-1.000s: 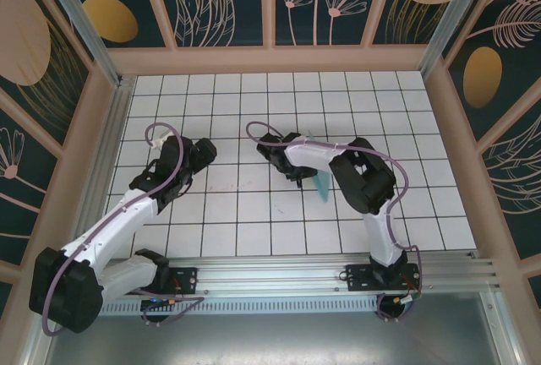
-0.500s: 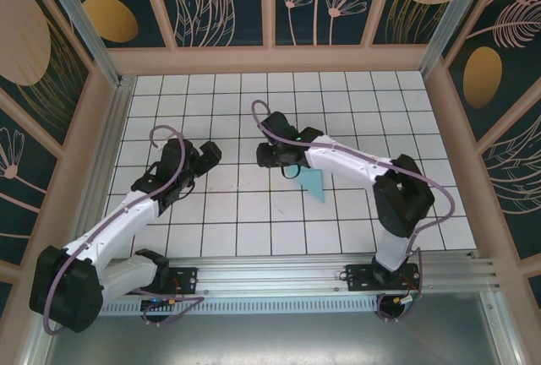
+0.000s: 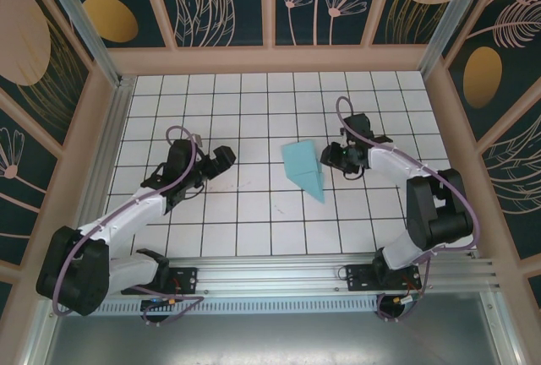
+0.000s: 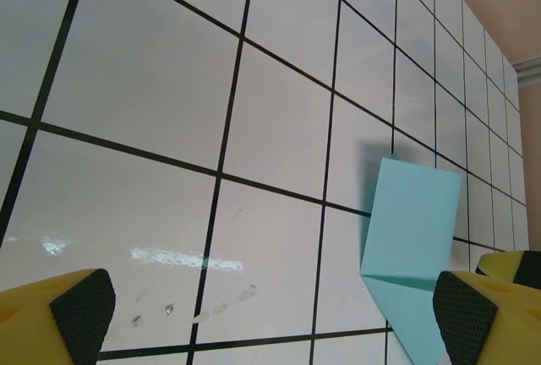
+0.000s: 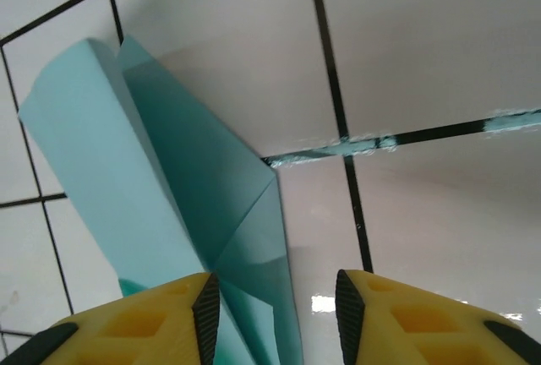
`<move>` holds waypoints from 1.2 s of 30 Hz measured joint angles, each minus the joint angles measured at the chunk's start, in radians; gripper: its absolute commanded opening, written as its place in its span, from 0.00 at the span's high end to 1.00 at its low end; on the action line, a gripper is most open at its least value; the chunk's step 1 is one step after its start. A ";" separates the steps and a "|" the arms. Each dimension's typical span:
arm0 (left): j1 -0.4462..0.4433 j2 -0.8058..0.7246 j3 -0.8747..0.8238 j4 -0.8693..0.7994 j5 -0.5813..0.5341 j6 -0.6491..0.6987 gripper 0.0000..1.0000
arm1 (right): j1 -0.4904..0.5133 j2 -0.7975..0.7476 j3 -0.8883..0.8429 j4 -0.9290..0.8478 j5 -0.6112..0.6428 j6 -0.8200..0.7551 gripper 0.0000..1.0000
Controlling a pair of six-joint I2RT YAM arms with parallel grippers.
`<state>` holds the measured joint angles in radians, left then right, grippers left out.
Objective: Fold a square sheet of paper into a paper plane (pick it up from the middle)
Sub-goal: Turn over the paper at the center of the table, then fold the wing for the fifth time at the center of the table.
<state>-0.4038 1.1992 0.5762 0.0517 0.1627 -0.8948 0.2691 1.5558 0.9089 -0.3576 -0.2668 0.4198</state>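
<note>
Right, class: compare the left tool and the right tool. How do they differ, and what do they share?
The left tool stands with jaws wide apart; the right tool shows a narrower gap. The left tool sits well clear of the paper plane; the right tool is close beside it, on its right. Both are empty, with yellow fingers.

Left wrist view: paper plane [image 4: 412,228] lower tip runs off bottom edge; its right corner covered by finger pad [image 4: 461,314] of left gripper [image 4: 270,318]. Both pads cropped by frame, you get tips only.
Right wrist view: plane's near end hidden behind yellow finger [image 5: 161,314] of right gripper [image 5: 275,314]; you can't tell whether finger touches paper.
Top view: plane's creases too small to read; right gripper's fingertips dark and tiny, you can't judge contact there.
</note>
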 measured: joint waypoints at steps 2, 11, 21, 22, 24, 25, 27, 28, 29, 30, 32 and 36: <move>0.000 0.009 -0.003 0.014 0.017 -0.004 0.02 | -0.005 0.000 -0.008 0.020 -0.048 -0.031 0.49; 0.000 0.052 -0.004 0.080 0.070 -0.019 0.01 | -0.006 0.097 0.011 0.145 -0.166 -0.109 0.54; -0.001 0.053 -0.015 0.108 0.095 -0.027 0.01 | -0.006 0.182 0.029 0.205 -0.276 -0.142 0.86; -0.001 0.053 -0.017 0.111 0.097 -0.028 0.01 | -0.007 0.182 0.029 0.211 -0.284 -0.141 0.88; -0.001 0.053 -0.021 0.121 0.103 -0.031 0.02 | -0.008 0.182 0.029 0.224 -0.301 -0.138 0.90; -0.001 0.053 -0.024 0.126 0.107 -0.033 0.02 | -0.008 0.182 0.029 0.230 -0.308 -0.133 0.90; -0.001 0.053 -0.033 0.139 0.119 -0.039 0.01 | -0.008 0.182 0.022 0.257 -0.330 -0.116 0.91; -0.001 0.053 -0.039 0.147 0.125 -0.044 0.01 | -0.008 0.182 0.015 0.275 -0.345 -0.101 0.91; -0.001 0.053 -0.048 0.163 0.132 -0.050 0.02 | -0.008 0.182 0.003 0.303 -0.364 -0.079 0.91; -0.001 0.053 -0.060 0.179 0.143 -0.057 0.02 | -0.006 0.182 -0.009 0.330 -0.380 -0.053 0.91; -0.004 0.053 -0.085 0.207 0.156 -0.072 0.01 | 0.002 0.182 -0.036 0.383 -0.405 0.009 0.91; -0.032 0.053 -0.140 0.279 0.178 -0.113 0.01 | 0.066 0.182 -0.070 0.498 -0.444 0.158 0.91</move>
<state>-0.4358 1.2522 0.4358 0.3305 0.3405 -1.0080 0.3347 1.7382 0.8387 0.1402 -0.7109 0.5777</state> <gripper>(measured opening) 0.985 0.093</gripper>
